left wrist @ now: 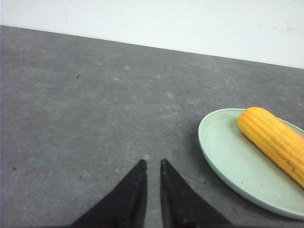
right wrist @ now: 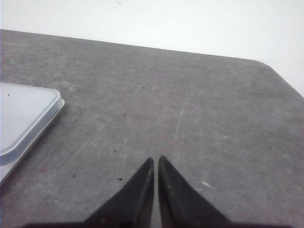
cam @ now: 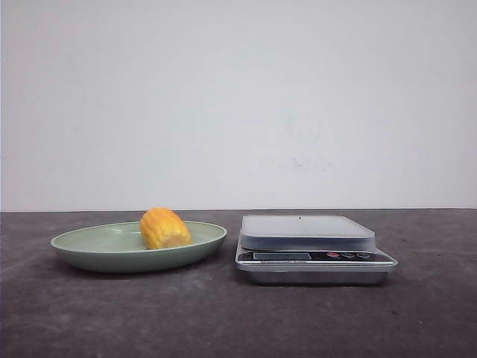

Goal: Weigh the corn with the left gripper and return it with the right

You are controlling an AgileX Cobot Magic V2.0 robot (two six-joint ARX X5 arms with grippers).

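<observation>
The corn (cam: 165, 228) is a yellow-orange cob piece lying on a pale green plate (cam: 82, 242) at the left of the table. In the left wrist view the corn (left wrist: 275, 142) lies on the plate (left wrist: 223, 152), off to one side of my left gripper (left wrist: 152, 163). That gripper is over bare table, empty, its fingers nearly together with a thin gap. A silver kitchen scale (cam: 313, 246) stands to the right of the plate. My right gripper (right wrist: 156, 159) is shut and empty over bare table beside the scale's corner (right wrist: 28, 114). Neither arm shows in the front view.
The dark grey table ends at a white wall behind. In the right wrist view the table's rounded far corner (right wrist: 273, 66) shows. The scale's display and buttons (cam: 346, 255) face the front.
</observation>
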